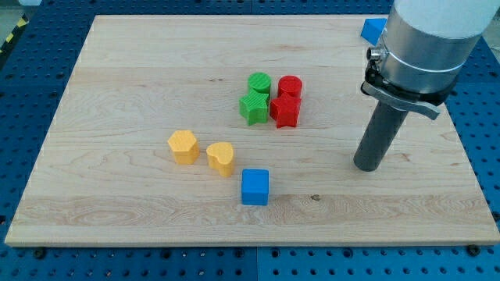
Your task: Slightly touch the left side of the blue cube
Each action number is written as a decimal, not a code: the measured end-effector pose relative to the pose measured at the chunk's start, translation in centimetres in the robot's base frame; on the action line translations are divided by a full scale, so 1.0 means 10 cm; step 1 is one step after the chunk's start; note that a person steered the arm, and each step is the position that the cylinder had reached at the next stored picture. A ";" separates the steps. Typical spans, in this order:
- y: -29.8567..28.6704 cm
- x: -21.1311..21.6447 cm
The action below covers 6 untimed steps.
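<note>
The blue cube (pixel 255 187) sits on the wooden board (pixel 117 78), below the middle of the view. My tip (pixel 367 166) rests on the board well to the view's right of the cube, a little higher in the view, not touching any block. The rod rises from it to the arm's grey body at the top right.
A yellow heart-like block (pixel 221 158) lies just up-left of the blue cube, a yellow hexagonal block (pixel 183 147) further left. A green cylinder (pixel 259 83), green star (pixel 254 107), red cylinder (pixel 290 86) and red star (pixel 285 111) cluster at centre. A blue block (pixel 374 30) is partly hidden at the top right.
</note>
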<state>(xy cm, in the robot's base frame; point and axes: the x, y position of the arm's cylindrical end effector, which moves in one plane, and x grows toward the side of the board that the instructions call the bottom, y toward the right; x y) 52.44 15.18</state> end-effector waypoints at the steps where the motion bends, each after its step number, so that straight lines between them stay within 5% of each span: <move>1: -0.03 0.21; 3: -0.43 0.75; 5: -1.70 0.79; 6: -1.74 0.79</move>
<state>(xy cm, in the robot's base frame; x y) 60.32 -2.25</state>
